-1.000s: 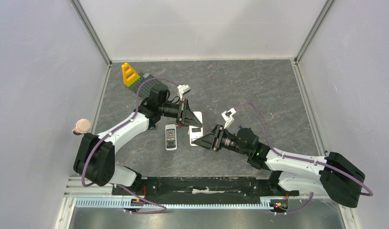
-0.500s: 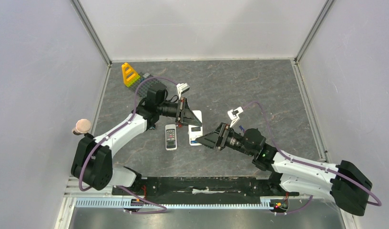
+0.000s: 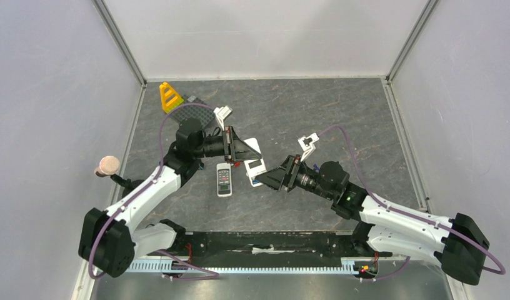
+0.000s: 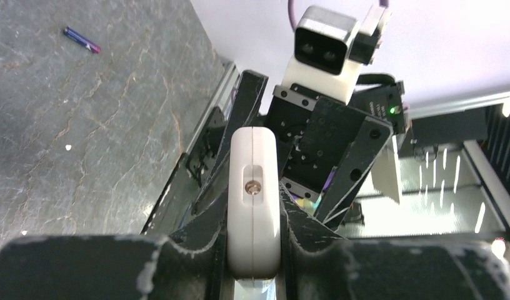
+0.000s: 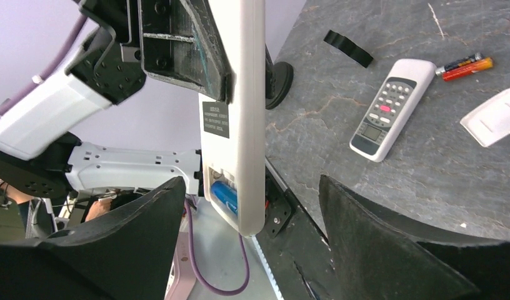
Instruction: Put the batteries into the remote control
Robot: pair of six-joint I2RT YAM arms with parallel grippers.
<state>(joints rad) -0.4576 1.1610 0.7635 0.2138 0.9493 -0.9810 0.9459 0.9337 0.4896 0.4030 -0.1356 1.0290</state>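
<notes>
Closing right tool (image 3: 265, 179) straddles lifted remote (image 5: 237, 94).

The bench (image 3: 340, 119) looks like matt grey stone, veined with paler streaks. The long remote (image 5: 237, 75) is smooth white plastic with a soft sheen and carries a dark matt label (image 5: 215, 120). A blue battery (image 5: 222, 195) in its bay shines glossy. The small remote (image 5: 385, 109) is white plastic too, with grey buttons. The orange batteries (image 5: 466, 65) have a glossy wrap; the purple battery (image 4: 82, 40) is too small to judge. The cover (image 5: 496, 117) is plain white plastic. The left tool (image 4: 254, 250) and right tool (image 5: 251, 187) have matt black fingers, scuffed pale along their edges. The arm shells (image 3: 396, 219) are glossy white plastic. A black strip (image 5: 347, 48) looks dull.
</notes>
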